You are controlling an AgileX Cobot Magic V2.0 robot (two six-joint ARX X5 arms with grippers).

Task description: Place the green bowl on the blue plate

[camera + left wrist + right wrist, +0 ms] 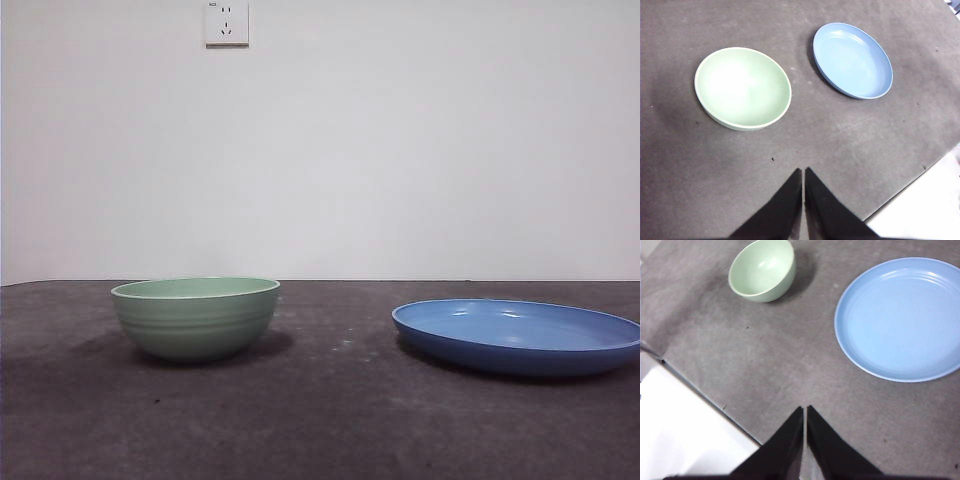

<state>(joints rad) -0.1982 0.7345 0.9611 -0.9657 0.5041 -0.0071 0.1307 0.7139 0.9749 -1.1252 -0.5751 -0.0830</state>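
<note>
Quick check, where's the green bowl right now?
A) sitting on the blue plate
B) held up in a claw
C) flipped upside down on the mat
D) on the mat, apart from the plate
D: the green bowl stands upright on the dark mat, with a clear gap to the empty blue plate.

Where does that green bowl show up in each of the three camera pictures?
Front view: the green bowl stands on the dark mat, left of the blue plate.
Left wrist view: bowl, upper left area.
Right wrist view: bowl, near the top edge.
Shared landmark: the blue plate, apart from the bowl.
</note>
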